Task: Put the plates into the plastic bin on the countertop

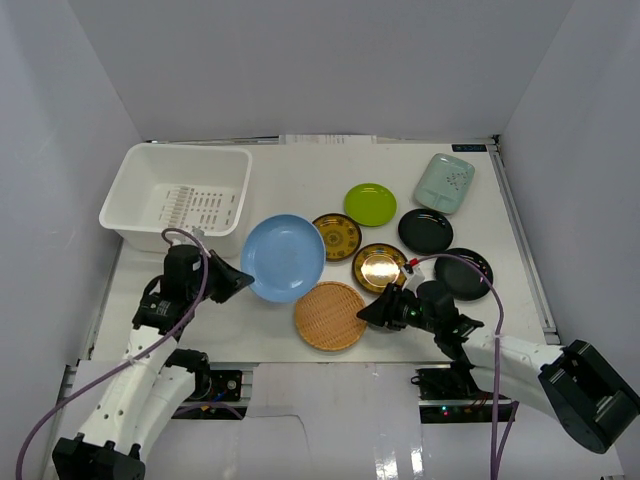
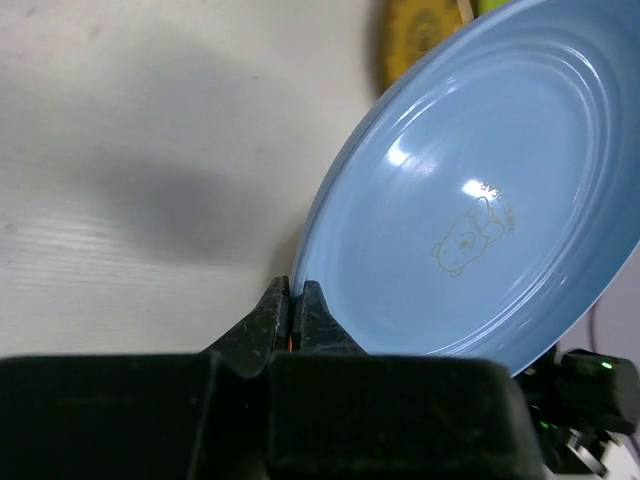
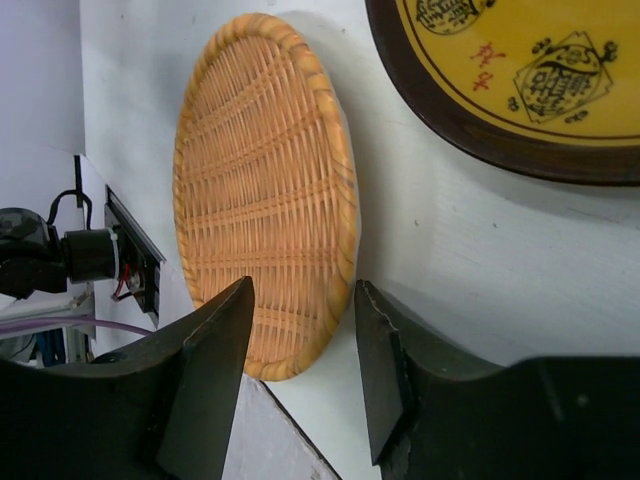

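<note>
My left gripper (image 1: 240, 280) is shut on the rim of the light blue plate (image 1: 285, 257) and holds it tilted off the countertop (image 1: 290, 180), right of the white plastic bin (image 1: 135, 195). In the left wrist view the fingertips (image 2: 295, 300) pinch that plate's edge (image 2: 480, 210). My right gripper (image 1: 365, 313) is open beside the tan woven plate (image 1: 331, 316); in the right wrist view its jaws (image 3: 300, 300) straddle that plate's rim (image 3: 265, 190). The bin holds no plate.
Two brown-and-gold plates (image 1: 337, 236) (image 1: 379, 267), a lime green plate (image 1: 370, 204), two black plates (image 1: 425, 231) (image 1: 468, 270) and a pale mint dish (image 1: 446, 183) lie right of centre. Grey walls enclose the surface. A cable loops over the right arm.
</note>
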You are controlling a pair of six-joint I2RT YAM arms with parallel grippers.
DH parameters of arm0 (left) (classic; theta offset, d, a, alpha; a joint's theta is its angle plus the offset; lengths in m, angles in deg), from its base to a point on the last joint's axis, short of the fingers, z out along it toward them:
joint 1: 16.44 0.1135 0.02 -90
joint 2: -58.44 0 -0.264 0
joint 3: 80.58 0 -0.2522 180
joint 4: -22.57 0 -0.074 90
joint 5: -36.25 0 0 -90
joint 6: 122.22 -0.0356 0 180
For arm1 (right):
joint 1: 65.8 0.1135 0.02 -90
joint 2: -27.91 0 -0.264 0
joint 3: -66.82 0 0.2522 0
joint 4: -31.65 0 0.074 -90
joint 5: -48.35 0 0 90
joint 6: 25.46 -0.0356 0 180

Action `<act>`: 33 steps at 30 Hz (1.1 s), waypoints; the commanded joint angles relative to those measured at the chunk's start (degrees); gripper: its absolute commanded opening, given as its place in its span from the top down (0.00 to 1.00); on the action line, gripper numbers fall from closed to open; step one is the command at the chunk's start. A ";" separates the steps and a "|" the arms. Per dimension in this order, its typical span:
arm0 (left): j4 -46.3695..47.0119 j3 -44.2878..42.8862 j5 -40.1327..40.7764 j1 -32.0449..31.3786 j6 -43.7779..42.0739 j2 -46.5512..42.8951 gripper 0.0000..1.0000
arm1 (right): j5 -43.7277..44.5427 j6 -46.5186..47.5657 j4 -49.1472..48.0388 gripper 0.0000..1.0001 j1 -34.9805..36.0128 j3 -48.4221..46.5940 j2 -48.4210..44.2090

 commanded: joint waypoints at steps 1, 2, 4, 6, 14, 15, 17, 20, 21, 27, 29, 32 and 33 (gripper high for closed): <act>0.66 -8.74 -5.09 -0.23 -0.31 0.11 1.00 | 0.73 -1.49 -7.59 0.50 0.73 5.01 1.89; 1.01 -10.58 -4.14 -0.23 -0.92 0.82 1.00 | 0.73 -1.32 -7.77 0.52 0.99 4.74 2.69; 2.06 -16.55 -2.03 -0.23 -1.80 3.63 1.00 | 0.99 -1.23 -8.30 0.63 1.16 4.30 4.27; 3.03 -21.30 0.86 -0.23 -3.81 7.48 1.00 | 1.34 -1.75 -9.00 0.73 1.34 4.48 4.63; 3.56 -42.67 15.97 2.14 -9.45 24.19 1.00 | 2.75 -1.06 -4.81 0.92 1.52 5.18 -1.78; 3.91 -43.38 17.83 4.84 -10.23 26.47 1.00 | 3.53 -0.18 -3.57 0.92 1.60 4.83 -4.31; 4.27 -44.26 18.98 8.36 -11.03 28.41 1.00 | 4.15 0.44 0.20 0.92 1.61 4.48 -6.87; 3.92 -44.00 18.46 17.76 -11.38 32.27 1.00 | 3.63 2.02 4.25 0.92 1.61 3.95 -11.71; 3.83 -43.91 18.46 19.44 -11.47 33.16 1.00 | 2.85 2.37 5.05 0.92 1.52 2.30 -13.81; 3.83 -44.26 21.36 25.25 -10.77 37.99 1.00 | 0.55 6.68 11.98 0.92 1.69 -3.42 -19.62; 3.48 -44.00 22.58 27.10 -10.94 39.05 1.00 | -0.06 7.03 12.96 0.92 1.61 -5.62 -20.42; 3.83 -42.60 25.92 27.89 -13.57 41.60 1.00 | -0.59 7.03 13.23 0.92 1.69 -8.25 -21.56; 3.92 -42.59 26.37 27.89 -14.54 42.65 1.00 | -0.59 7.21 13.32 0.92 1.69 -9.05 -21.56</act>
